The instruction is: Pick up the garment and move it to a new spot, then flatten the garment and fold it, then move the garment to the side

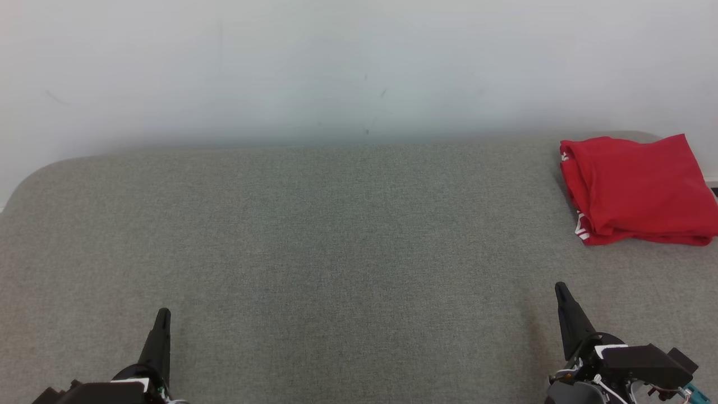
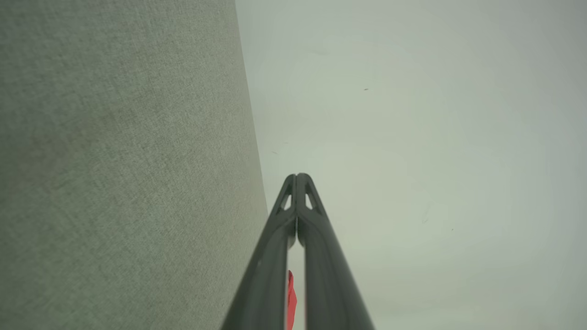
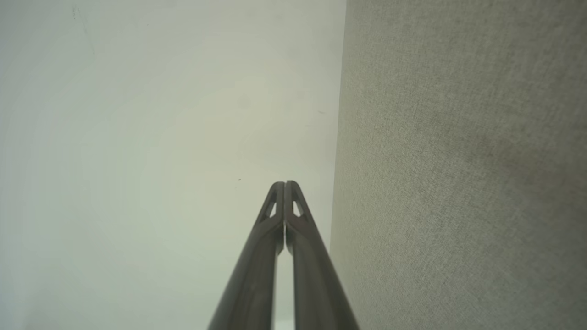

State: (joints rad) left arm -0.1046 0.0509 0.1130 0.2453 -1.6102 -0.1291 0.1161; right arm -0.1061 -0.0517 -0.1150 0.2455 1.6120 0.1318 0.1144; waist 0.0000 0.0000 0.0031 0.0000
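The garment point(image 1: 636, 188) is red with white trim and lies folded at the far right of the grey fabric surface point(image 1: 336, 235), reaching the head view's right edge. A sliver of the garment point(image 2: 291, 300) shows red between the left fingers in the left wrist view. My left gripper point(image 1: 162, 315) is shut and empty at the lower left, far from the garment. My right gripper point(image 1: 560, 290) is shut and empty at the lower right, a short way in front of the garment. In both wrist views, the left gripper point(image 2: 297, 176) and the right gripper point(image 3: 285, 184) have their tips pressed together.
A pale wall point(image 1: 359, 67) rises behind the grey surface. The surface's far left corner point(image 1: 33, 174) is rounded.
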